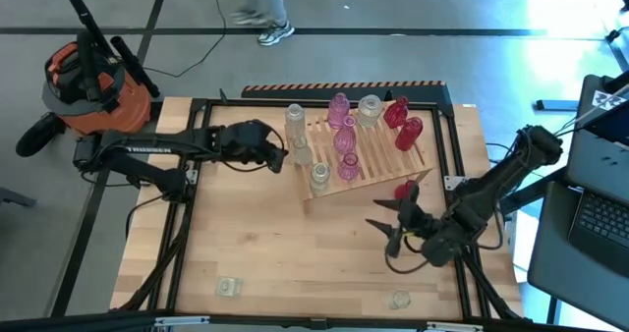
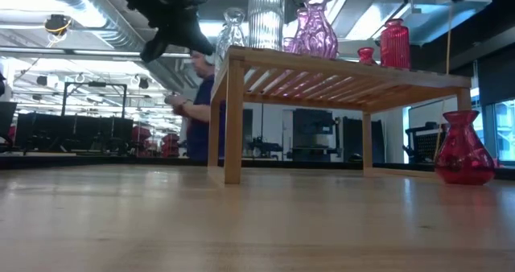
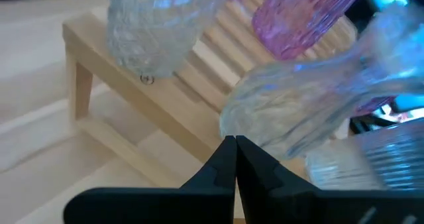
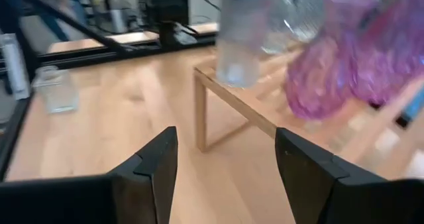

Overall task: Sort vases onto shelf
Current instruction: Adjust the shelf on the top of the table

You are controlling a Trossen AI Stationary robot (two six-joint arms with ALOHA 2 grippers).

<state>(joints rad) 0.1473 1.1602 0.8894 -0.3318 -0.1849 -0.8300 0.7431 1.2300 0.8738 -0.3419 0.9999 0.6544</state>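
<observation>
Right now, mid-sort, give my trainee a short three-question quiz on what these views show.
1. True or false: the left claw is shut and holds nothing.
2. Which vase stands on the table beside the shelf, not on it? A) a clear one B) the red vase C) a pink one
3. Fill in: the right claw is ____, with nothing between its fingers.

Key: 1. True; it hangs by the clear vases at the shelf's left end. 2. B. 3. open.
</observation>
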